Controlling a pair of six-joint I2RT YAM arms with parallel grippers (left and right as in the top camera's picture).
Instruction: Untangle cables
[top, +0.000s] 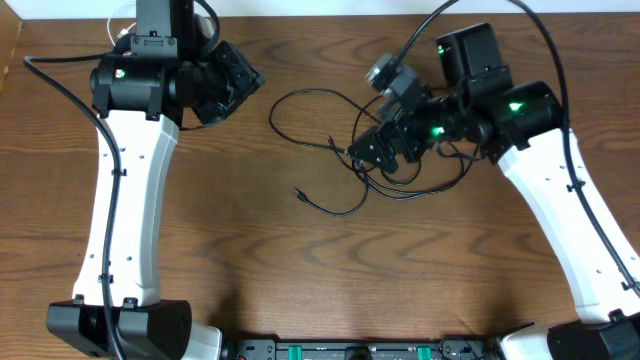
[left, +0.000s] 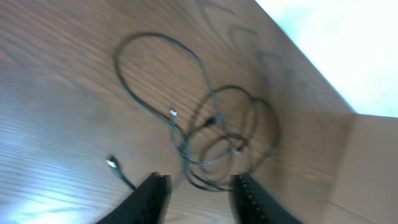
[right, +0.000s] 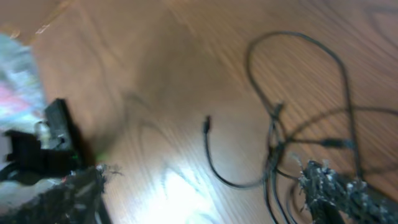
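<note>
A tangle of thin black cables lies on the wooden table, with loops toward the left and a free plug end near the middle. It shows in the left wrist view and in the right wrist view. A thin white cable is visible at the top left of the overhead view. My left gripper is open and empty, up and to the left of the tangle; its fingers frame the lower loops. My right gripper is open and hovers over the right part of the tangle; its fingers straddle a cable end without gripping it.
The thick black cords of the arms run along each arm. The table's far edge is close behind the tangle. The arm bases stand at the front edge.
</note>
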